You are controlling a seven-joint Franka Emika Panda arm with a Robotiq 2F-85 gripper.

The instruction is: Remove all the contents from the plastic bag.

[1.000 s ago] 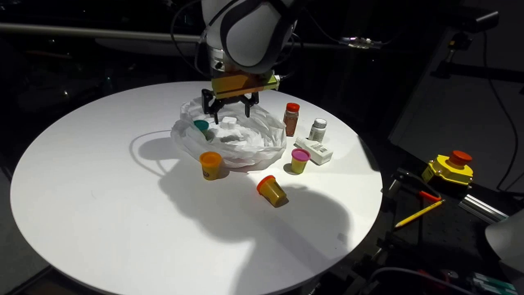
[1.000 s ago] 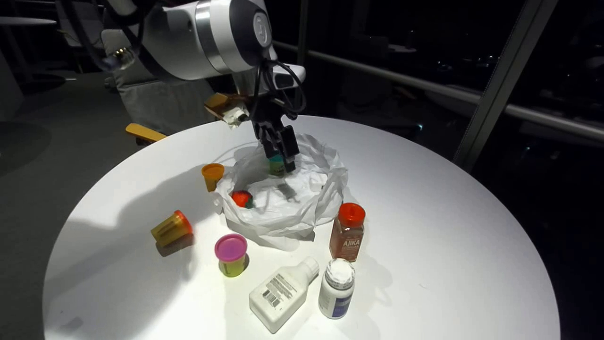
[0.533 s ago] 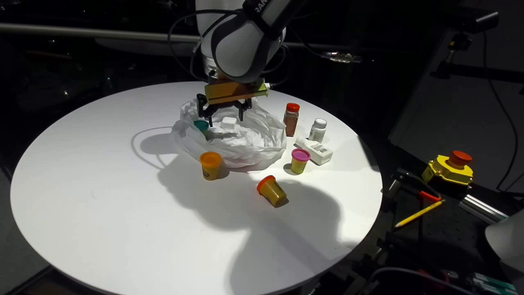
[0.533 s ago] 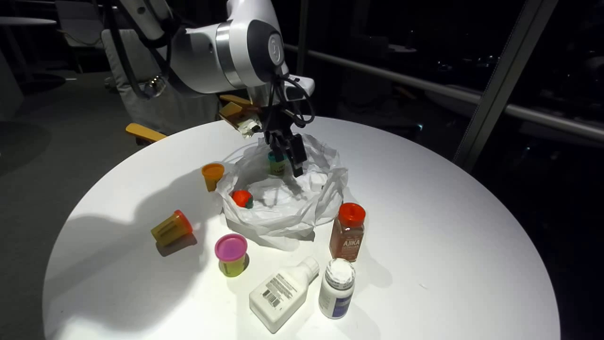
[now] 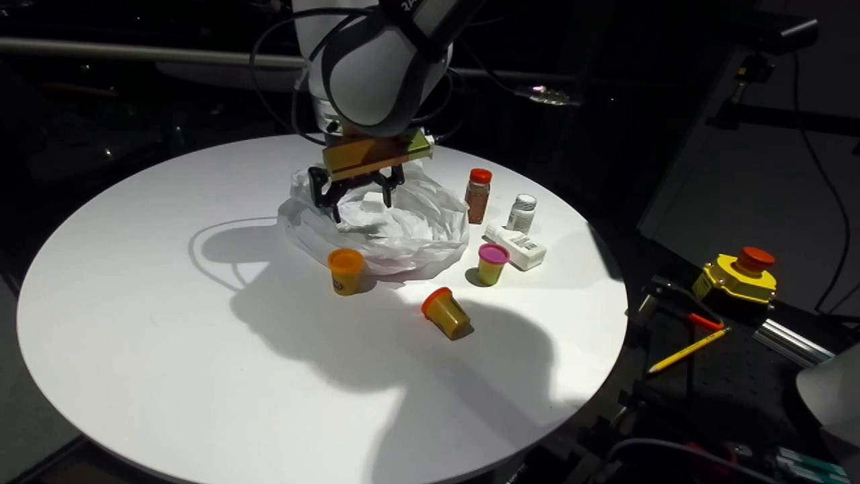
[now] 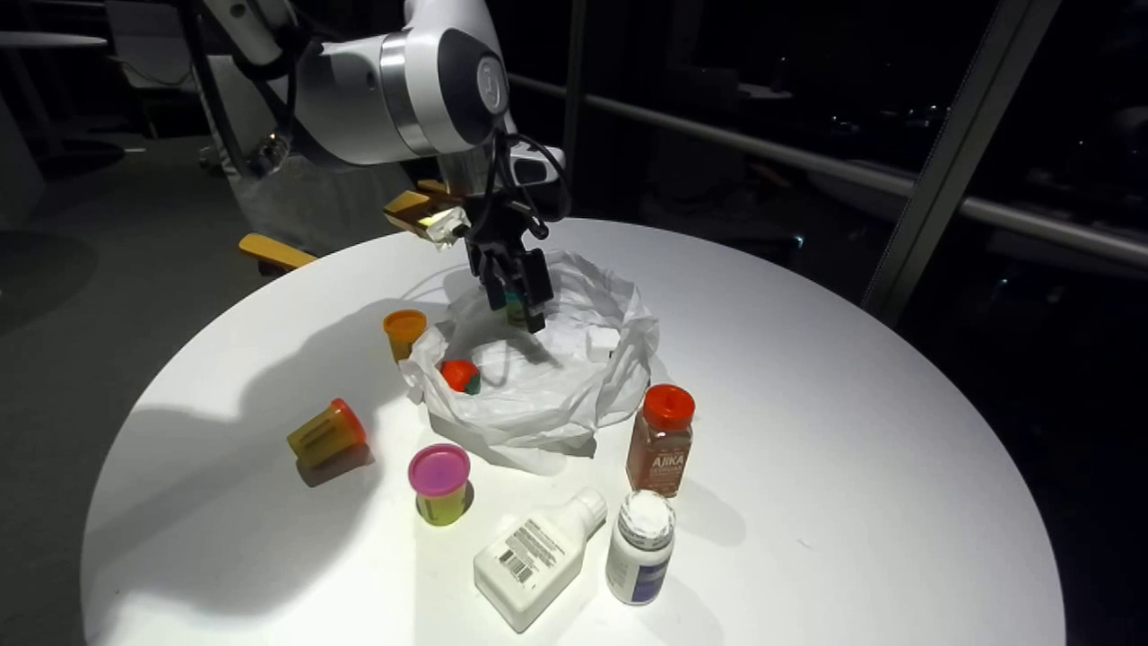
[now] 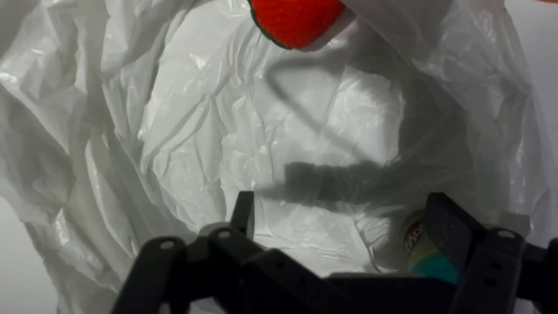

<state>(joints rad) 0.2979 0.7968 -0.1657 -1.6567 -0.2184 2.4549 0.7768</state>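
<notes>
A round white table spreads across both exterior views, and a white robot arm reaches over it. On the table sits a crumpled, whitish, translucent plastic bag, its mouth gaping upward. A black two-fingered gripper hangs over the inside of the bag, its fingers wide apart; in the wrist view, wrinkled plastic shows between them.

Outside the bag, a white flat-sided plastic bottle with a barcode label lies on its side. A see-through brown jar with a red lid stands near the bag, and a small round white bottle stands just beside the lying one. An orange-lidded yellow pot is upright just beside the bag, a pink-lidded yellow pot is upright near the lying bottle, and a red-lidded yellow pot rests on its side farther out.

Inside the bag sit a teal-lidded plastic pot, partly hidden by one finger in the wrist view, whether touching I cannot tell; a white block; and a red, strawberry-like piece with a dark green edge.
</notes>
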